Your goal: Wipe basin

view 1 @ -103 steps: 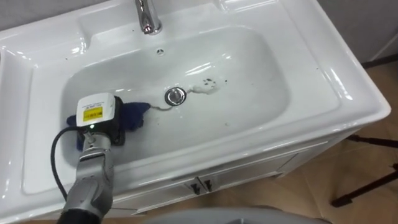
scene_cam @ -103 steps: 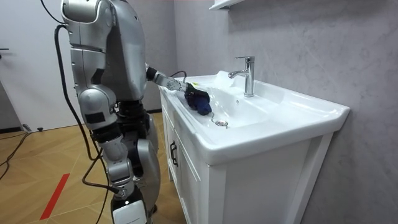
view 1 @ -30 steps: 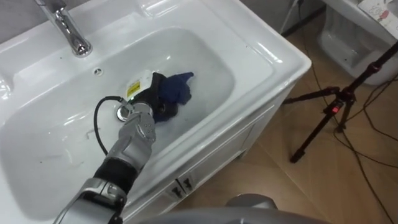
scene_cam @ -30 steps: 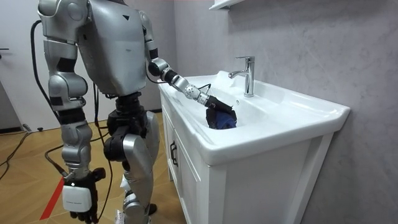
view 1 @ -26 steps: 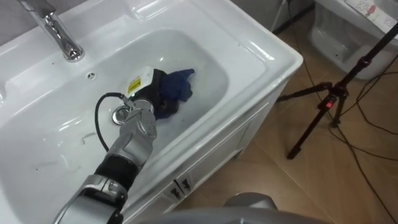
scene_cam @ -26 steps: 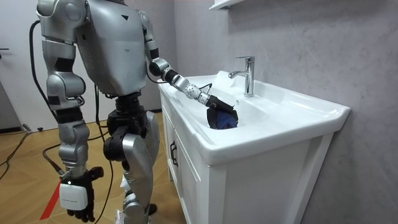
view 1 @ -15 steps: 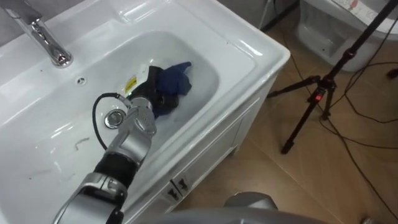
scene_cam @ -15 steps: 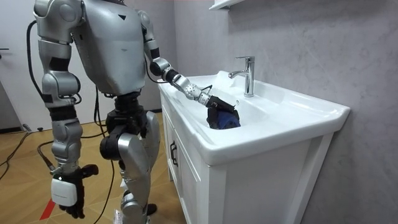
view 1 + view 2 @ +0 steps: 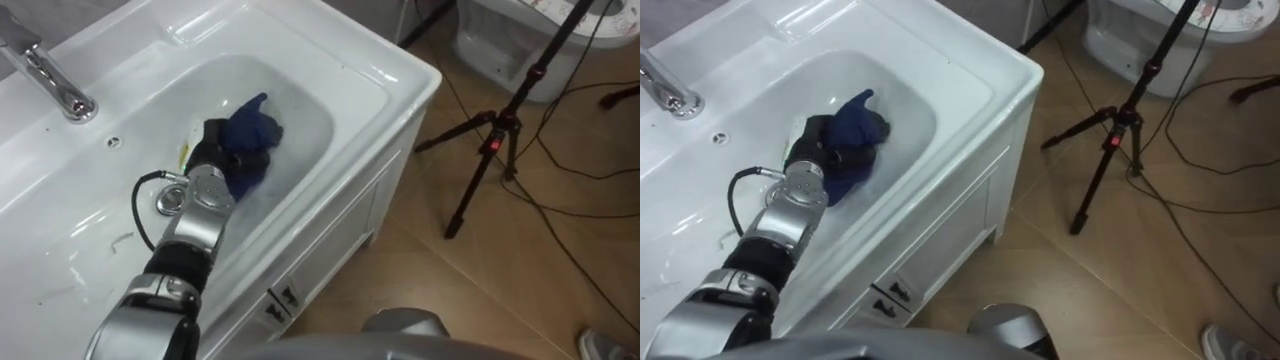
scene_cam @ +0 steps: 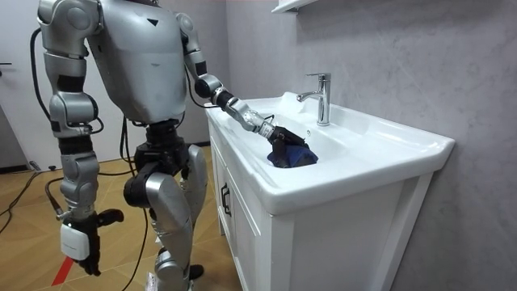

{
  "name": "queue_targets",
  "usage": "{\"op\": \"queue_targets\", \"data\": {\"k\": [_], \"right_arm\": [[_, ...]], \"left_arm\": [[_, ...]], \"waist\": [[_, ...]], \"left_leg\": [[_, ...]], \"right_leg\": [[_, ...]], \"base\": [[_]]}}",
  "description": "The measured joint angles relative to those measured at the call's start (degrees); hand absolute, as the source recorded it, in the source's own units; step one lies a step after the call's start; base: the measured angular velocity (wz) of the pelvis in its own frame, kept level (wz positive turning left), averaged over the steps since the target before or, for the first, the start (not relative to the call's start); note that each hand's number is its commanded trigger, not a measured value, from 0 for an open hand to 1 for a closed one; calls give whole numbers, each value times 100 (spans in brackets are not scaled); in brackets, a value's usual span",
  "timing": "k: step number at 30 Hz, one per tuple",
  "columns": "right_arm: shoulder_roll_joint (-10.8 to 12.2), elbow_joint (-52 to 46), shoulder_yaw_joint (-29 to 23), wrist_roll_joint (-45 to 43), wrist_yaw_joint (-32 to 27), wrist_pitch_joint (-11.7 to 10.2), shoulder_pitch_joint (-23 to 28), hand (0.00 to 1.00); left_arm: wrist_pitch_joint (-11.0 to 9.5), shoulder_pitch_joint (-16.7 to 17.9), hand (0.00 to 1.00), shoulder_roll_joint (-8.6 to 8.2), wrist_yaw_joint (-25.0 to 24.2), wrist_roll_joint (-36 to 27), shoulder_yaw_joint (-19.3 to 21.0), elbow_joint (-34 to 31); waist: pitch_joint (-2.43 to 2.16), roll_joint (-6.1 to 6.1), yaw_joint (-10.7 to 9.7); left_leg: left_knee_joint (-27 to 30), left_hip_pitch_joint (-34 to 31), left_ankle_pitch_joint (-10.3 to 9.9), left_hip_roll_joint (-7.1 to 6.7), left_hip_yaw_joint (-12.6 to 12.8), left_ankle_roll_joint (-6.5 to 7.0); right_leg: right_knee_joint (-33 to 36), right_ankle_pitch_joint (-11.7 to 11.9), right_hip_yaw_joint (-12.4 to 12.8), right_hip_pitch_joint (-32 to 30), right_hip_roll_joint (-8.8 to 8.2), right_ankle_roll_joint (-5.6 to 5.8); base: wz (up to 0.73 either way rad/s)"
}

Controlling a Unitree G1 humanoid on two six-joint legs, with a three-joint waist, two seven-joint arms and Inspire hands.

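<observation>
Working the basin (image 9: 305, 100) remotely, robot standing at the front of the vanity, left arm reaching down into the bowl. Left hand (image 9: 213, 150) is clenching a blue cloth (image 9: 252, 125), fingers curled into the bundle. The cloth is sitting under and just ahead of the hand, pressed on the bowl's floor close to the end wall. Right hand (image 10: 79, 242) is hanging idle at the robot's side, fingers loose, holding nothing. Risks as I am judging them: the end wall is rising just ahead of the hand, so pushing further that way is likely to jam the hand against porcelain instead of wiping it. The cloth is balled up, so little of it is meeting the surface, and a fast pull back could be dragging it out of the grasp or leaving strips unwiped. The drain (image 9: 170, 198) is lying just behind the wrist, and a return stroke may be catching the cloth's trailing edge on it. A faint streak (image 9: 120, 238) well behind the hand is looking untouched, so I am reckoning the job is only part done. Cloth itself: dark blue, soft, crumpled into a lump with one corner poking up beyond the fingers. I cannot tell whether it is wet.
</observation>
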Motion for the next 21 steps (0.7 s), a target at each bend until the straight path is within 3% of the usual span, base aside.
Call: {"op": "queue_targets", "data": {"k": [5,10,12,15,19,21], "right_arm": [[0,-84,-167,-145,-17,2,118,0],[1,-153,-293,-532,-4,106,185,0],[-1,-301,-373,-639,-8,99,245,0],[3,-348,-403,-632,-4,91,244,0],[-15,-366,-404,-632,-4,175,216,0],[-19,-365,-414,-666,-1,179,197,0]], "left_arm": [[-83,-8,100,223,-51,710,80,286],[-86,-32,100,329,-120,1730,186,729],[-80,-12,100,360,-224,2279,243,916],[-48,136,100,386,-267,2759,296,920],[-18,284,100,451,-260,3017,305,931],[-1,383,100,452,-266,3200,411,943]], "waist": [[-50,-30,118],[-51,30,160],[-48,89,185],[-51,119,303],[-64,97,368],[-73,81,531]], "left_leg": [[-4,48,-68,68,68,-8],[-5,90,-93,90,74,-19],[-14,123,-204,144,60,-31],[-3,126,-206,141,41,-28],[2,124,-207,145,-112,-28],[5,120,-206,146,-162,-27]], "right_leg": [[1,75,142,11,101,-3],[-83,123,169,105,115,9],[-70,126,127,152,138,6],[-61,130,113,154,159,11],[-90,134,-44,255,114,1],[-93,131,-64,257,112,-5]], "base": [[-15],[-3],[2],[4],[20],[7]]}}
